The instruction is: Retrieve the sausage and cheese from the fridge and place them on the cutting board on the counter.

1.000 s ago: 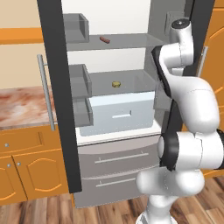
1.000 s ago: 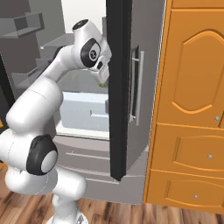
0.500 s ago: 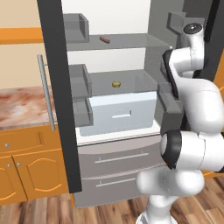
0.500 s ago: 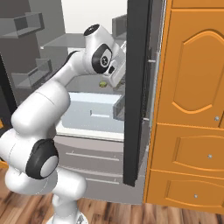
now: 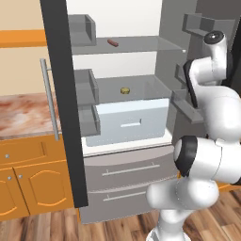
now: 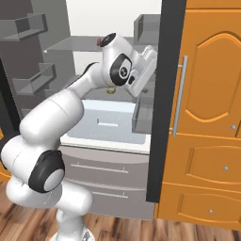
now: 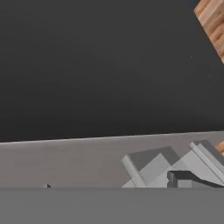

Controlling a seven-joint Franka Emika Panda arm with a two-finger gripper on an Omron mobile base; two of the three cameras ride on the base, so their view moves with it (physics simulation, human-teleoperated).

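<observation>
Grey steel fridge (image 5: 136,179) open before me.
Reddish-brown sausage (image 5: 112,43) top shelf, pale-yellow cheese chunk (image 5: 124,90) below; jaws wide, empty.

cheese (image 6: 111,91): just below my arm in right base view, nearly all of it shows
my gripper (image 6: 151,55): fingertips lost behind fridge (image 6: 167,94) door edge, jaws unreadable
counter (image 5: 23,113): cut by left edge
hand view: probably the door's black edge, too close

Warm brown wood-plank floor (image 5: 42,226) runs underneath, orange wooden base cabinets (image 5: 28,176) with small round knobs sit at 9 o'clock below a cream wall (image 5: 21,14), and a tall orange panelled cupboard (image 6: 212,117) stands at 3 o'clock.
</observation>
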